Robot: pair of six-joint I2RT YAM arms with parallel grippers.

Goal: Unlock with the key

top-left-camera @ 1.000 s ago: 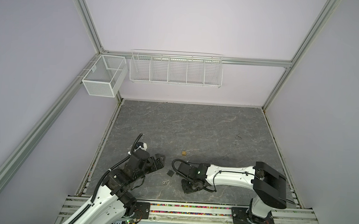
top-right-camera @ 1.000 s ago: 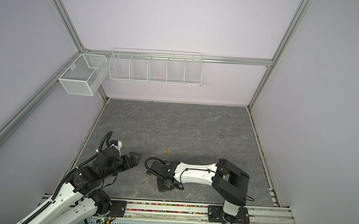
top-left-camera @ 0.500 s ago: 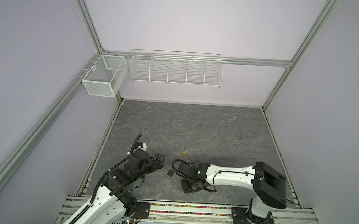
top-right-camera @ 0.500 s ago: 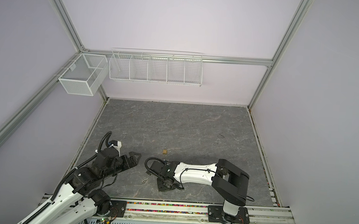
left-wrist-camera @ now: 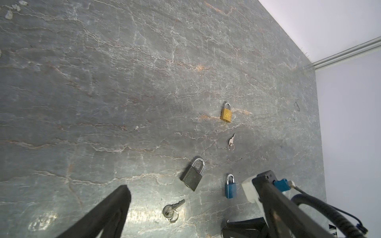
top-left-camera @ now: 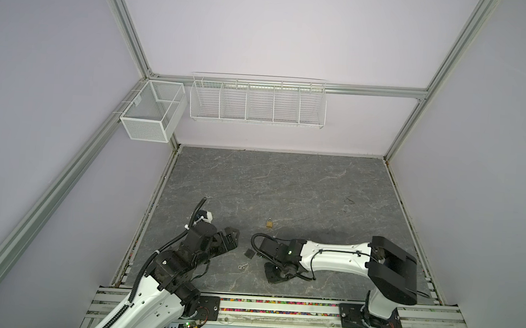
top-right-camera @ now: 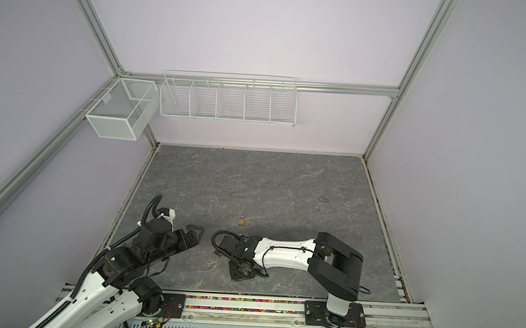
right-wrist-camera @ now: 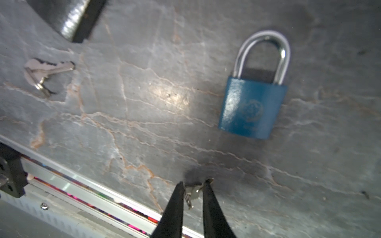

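Spanning the cell floor, the grey stone table (top-left-camera: 285,188) carries everything. Low over it the left gripper (top-left-camera: 231,240) holds its jaws spread wide with nothing between them; just beyond its fingertips the dark grey padlock (left-wrist-camera: 192,177) lies flat, between this gripper and the right gripper (right-wrist-camera: 194,182). The blue padlock (right-wrist-camera: 253,107) lies flat a little ahead of the right gripper's tips, shackle pointing away from them. The brass padlock (left-wrist-camera: 226,114) sits farther out, well beyond both grippers. Ringed keys (left-wrist-camera: 172,210) lie near the left gripper's fingers. The right gripper's jaws stand narrow on either side of a small key (right-wrist-camera: 192,194) on the table; whether they pinch it I cannot tell.
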